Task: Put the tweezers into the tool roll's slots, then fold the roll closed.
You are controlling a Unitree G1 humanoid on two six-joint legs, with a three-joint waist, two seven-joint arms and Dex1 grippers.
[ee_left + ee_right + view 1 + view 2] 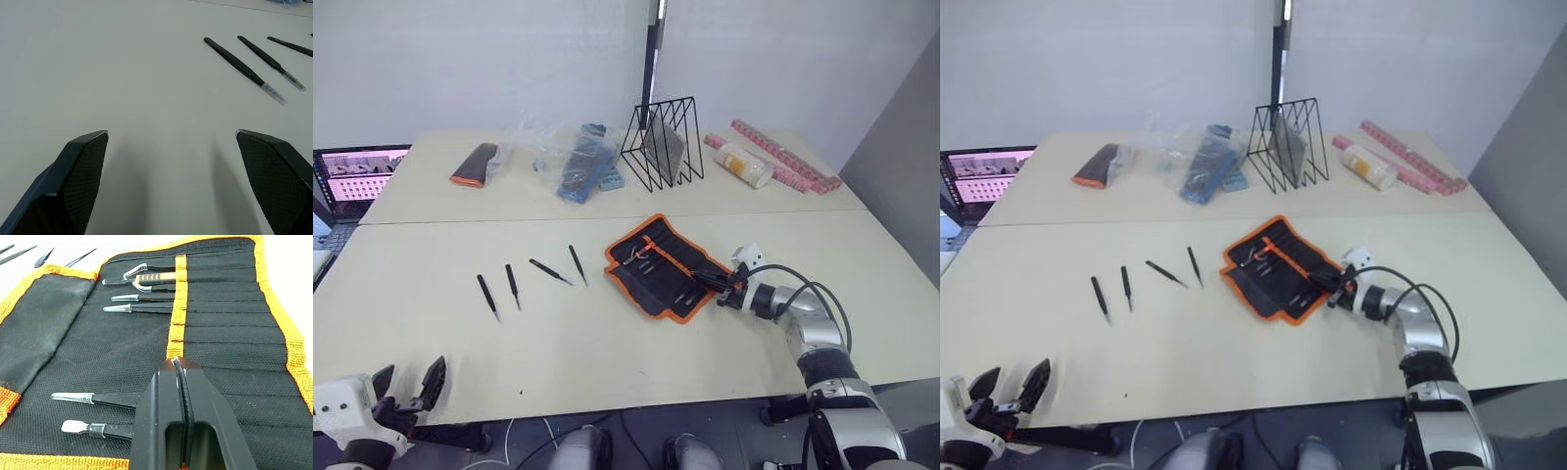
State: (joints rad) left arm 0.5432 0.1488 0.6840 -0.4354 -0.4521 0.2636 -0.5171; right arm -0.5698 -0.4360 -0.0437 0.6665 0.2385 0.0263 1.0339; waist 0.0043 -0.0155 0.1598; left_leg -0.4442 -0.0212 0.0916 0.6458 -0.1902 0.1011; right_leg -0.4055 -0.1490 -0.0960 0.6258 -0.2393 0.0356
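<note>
Right wrist view, tool roll (pixel 98 338) unrolled, black, orange-edged, tweezers slotted.

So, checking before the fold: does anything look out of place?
Yes: four tweezers lie loose on the table, left of the open tool roll, not in its slots. Nothing looks spilled or damaged.

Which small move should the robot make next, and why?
Probably the left gripper, fingers open near the table edge, should reach to the nearest of the four loose tweezers. The right gripper is shut over the open tool roll, which has free slots.
</note>
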